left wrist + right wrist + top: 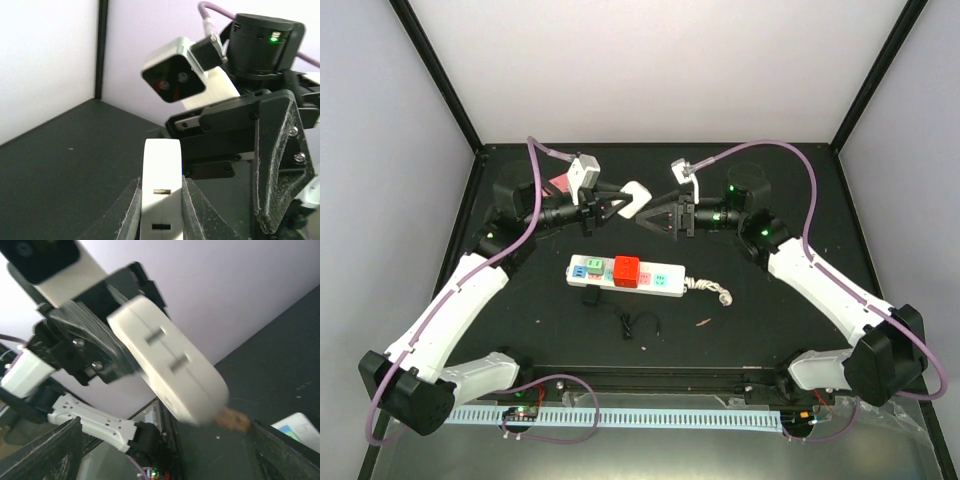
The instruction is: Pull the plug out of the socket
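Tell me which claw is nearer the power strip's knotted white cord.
Right. The right claw hangs open beyond the knotted cord, off toward its left; the left claw, shut on a white slotted piece, sits farther left and farther back.

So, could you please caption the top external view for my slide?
Left fingers hold a white plug facing the open right fingers; a red block sits on the power strip.

Left fingers (126,212) pinched, right fingers (47,452) spread
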{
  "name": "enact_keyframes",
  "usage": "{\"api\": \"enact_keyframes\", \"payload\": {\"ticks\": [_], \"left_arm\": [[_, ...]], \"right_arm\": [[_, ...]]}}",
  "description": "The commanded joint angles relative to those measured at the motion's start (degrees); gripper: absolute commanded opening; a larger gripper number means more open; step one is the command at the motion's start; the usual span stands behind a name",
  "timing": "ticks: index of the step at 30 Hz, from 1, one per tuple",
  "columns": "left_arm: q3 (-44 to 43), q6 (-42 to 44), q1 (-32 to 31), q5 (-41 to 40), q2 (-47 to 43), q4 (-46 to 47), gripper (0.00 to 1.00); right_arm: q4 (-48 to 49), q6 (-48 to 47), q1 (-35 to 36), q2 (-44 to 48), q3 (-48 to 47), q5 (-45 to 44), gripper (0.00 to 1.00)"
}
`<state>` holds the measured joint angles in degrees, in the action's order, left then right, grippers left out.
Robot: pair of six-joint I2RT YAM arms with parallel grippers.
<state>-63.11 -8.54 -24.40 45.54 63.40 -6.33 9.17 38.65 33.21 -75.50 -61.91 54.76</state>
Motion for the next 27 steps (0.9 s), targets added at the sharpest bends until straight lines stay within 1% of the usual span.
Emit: {"api": "enact_keyframes", "payload": {"ticks": [1, 3, 6, 14, 27], "left_arm": [[-5.9, 7.7, 0.0, -8.3, -0.7, -7.1, 0.02], [-5.9, 8.5, 0.0, -8.8, -0.9, -7.4, 0.02], [-4.6, 7.5, -0.2, -6.9, -0.8, -6.2, 0.02], [-2.9, 6.0, -1.2, -5.4, -0.3, -4.5, 0.02], [-1.9, 4.4, -2.5, -2.7, 1.0, -2.7, 0.01]], "right_arm": [[-4.9, -2.8, -1.6, 2.1, 0.2, -4.3, 0.9], [-3.0, -1.6, -1.6, 2.3, 1.0, -3.3, 0.91], [1.3, 1.6, -1.7, 2.0, 1.6, -1.1, 0.92], [7.5, 6.3, -1.5, 0.9, 1.6, 1.5, 0.92], [11.5, 8.8, -0.6, -0.2, 1.4, 3.0, 0.9]]}}
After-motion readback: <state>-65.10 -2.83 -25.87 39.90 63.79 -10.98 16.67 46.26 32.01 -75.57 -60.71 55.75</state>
